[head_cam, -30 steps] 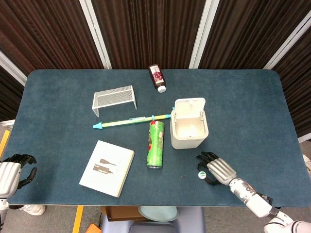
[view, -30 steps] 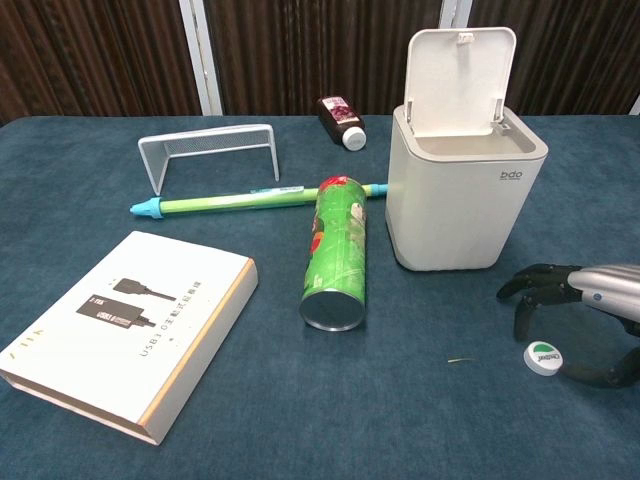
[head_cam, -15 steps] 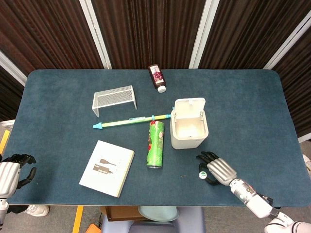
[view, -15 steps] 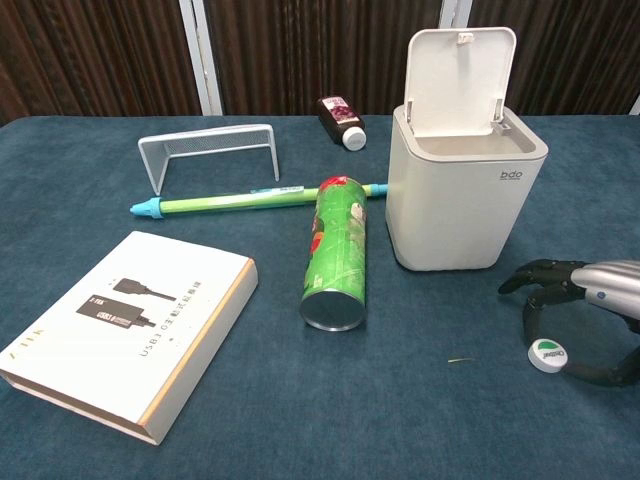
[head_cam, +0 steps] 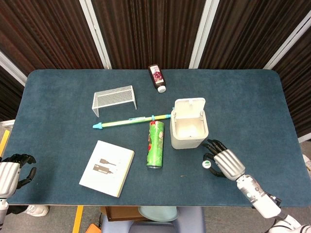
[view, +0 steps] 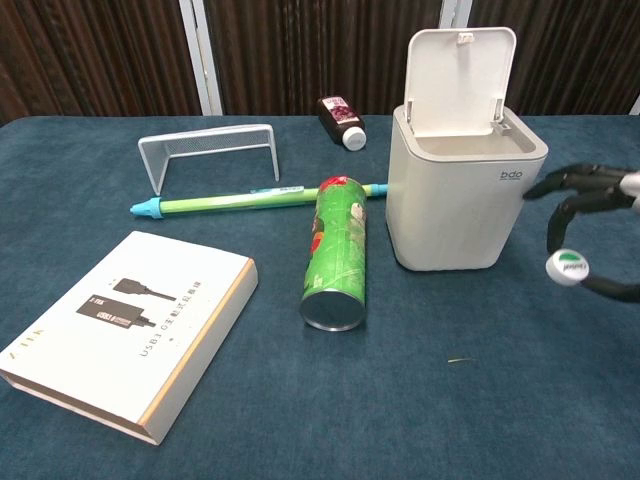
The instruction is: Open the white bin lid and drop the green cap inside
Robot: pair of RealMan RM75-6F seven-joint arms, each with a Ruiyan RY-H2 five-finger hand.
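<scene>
My right hand (view: 597,205) pinches the green cap (view: 569,268) betw. thumb & a finger, other fingers spread; cap is off the table (head_cam: 252,107), just right of the white bin (view: 462,195), below its rim. Bin lid (view: 458,80) stands open, upright. My left hand (head_cam: 13,171) sits at table's near-left edge, fingers curled, holding nothing.

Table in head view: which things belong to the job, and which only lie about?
Job: white plastic bin with lid open; small round green cap, pinched by right hand.

Lying about: green tube can; white box; wire rack; green stick; dark bottle.
</scene>
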